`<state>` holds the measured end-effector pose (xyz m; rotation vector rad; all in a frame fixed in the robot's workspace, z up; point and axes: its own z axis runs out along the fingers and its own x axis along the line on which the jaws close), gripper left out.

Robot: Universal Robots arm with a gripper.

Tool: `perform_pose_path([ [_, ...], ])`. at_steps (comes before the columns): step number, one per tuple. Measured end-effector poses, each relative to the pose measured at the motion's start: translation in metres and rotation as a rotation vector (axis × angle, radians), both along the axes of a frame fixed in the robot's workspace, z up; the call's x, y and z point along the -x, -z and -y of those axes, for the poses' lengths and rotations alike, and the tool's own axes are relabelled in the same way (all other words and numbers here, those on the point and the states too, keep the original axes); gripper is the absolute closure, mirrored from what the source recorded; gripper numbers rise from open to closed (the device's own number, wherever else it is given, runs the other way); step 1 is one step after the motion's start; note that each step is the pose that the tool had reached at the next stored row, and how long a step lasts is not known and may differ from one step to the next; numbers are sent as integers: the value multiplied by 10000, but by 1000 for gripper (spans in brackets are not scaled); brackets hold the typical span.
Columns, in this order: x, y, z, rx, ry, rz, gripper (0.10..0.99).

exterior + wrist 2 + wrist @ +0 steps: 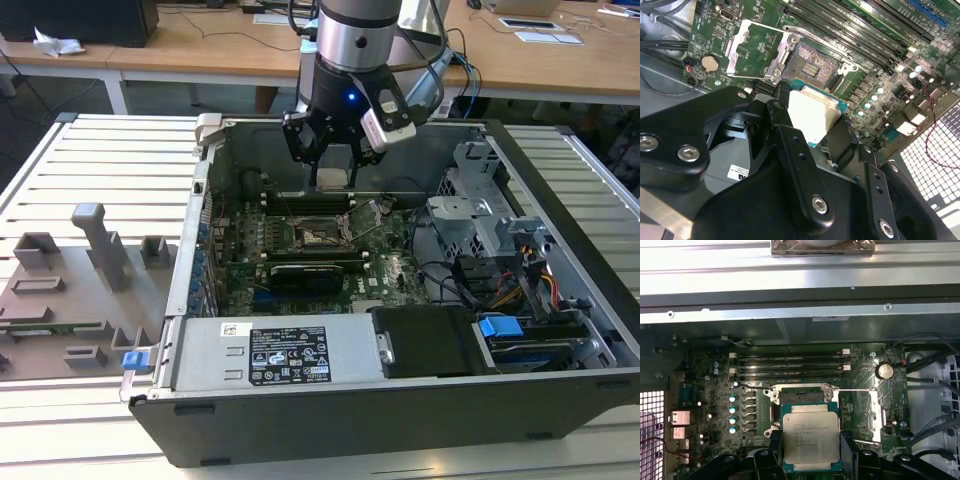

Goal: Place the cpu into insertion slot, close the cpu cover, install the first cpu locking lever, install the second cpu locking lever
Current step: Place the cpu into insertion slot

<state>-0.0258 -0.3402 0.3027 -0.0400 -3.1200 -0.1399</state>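
First wrist view: claw (811, 450) grips cpu (811, 437) over slot (800, 396), cpu cover (883, 417) open beside.

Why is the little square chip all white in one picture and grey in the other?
Glare. In the second wrist view, light bounces off the cpu and washes its metal top white; in the first wrist view it looks an even grey, while the metal case edge behind it is washed out bright.

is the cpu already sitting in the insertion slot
No, the cpu is clamped in the pincer, short of the bare insertion slot.
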Motion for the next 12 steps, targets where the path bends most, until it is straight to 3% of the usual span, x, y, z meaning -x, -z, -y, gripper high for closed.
perform_pose_path([
  [12, 0, 75, 0, 0, -1, 0, 541],
])
